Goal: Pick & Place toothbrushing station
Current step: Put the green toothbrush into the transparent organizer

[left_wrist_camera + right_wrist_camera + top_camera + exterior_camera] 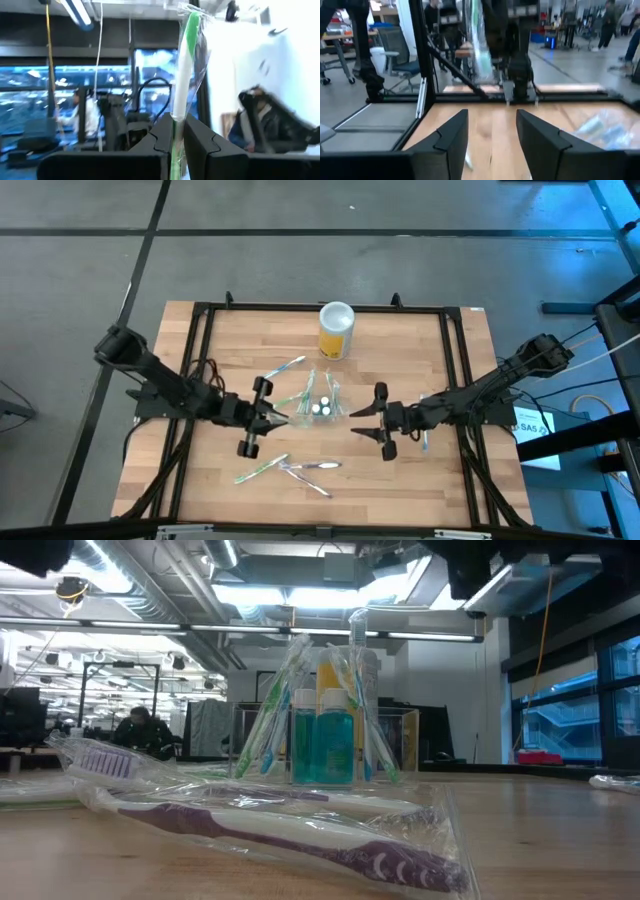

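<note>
While your left gripper (175, 145) clamps a wrapped green toothbrush (184, 65) and the right gripper (490, 135) gapes empty, treat the clear plastic toothbrushing station (322, 402) as light, slick and tippy; grip its rim.

Two arms meet over a toothbrush caddy at the middle of a wooden table

The clear toothbrushing station (322, 404) stands mid-table with three small white-capped bottles (321, 408) inside and wrapped toothbrushes leaning out of it. The left gripper (275, 418) sits just beside its left edge, pinching a green wrapped toothbrush (290, 420) that reaches toward the container. The right gripper (360, 423) hangs near the station's right side, apart from it, fingers spread and empty. A yellow canister with a white lid (336, 330) stands behind, near the far edge. More wrapped toothbrushes (290, 468) lie loose on the table (220, 480) nearer the front, and another (283, 369) lies left of the canister.
</note>
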Action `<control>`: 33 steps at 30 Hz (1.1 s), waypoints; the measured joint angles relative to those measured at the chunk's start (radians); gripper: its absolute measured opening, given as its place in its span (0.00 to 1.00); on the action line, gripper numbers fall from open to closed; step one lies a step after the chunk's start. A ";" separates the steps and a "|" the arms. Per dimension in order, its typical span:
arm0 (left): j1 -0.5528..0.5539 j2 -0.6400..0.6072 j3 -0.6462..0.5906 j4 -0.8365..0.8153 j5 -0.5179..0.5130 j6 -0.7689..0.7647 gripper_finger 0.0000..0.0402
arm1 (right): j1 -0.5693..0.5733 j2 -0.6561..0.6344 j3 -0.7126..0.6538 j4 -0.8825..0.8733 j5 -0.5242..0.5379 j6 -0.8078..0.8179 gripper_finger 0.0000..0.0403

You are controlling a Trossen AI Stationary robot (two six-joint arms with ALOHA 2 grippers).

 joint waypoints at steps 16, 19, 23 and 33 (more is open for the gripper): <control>0.086 0.169 0.027 0.127 0.241 -0.066 0.05 | 0.002 0.184 0.254 -0.051 0.036 -0.151 0.45; 0.086 0.169 0.028 0.089 0.220 -0.053 0.05 | 0.002 0.230 0.364 -0.183 0.072 -0.151 0.48; 0.086 0.169 0.029 0.077 0.218 -0.041 0.05 | 0.003 0.286 0.492 -0.318 0.087 -0.150 0.55; 0.083 0.169 0.029 0.067 0.214 -0.040 0.05 | 0.006 0.325 0.600 -0.485 0.082 -0.014 0.67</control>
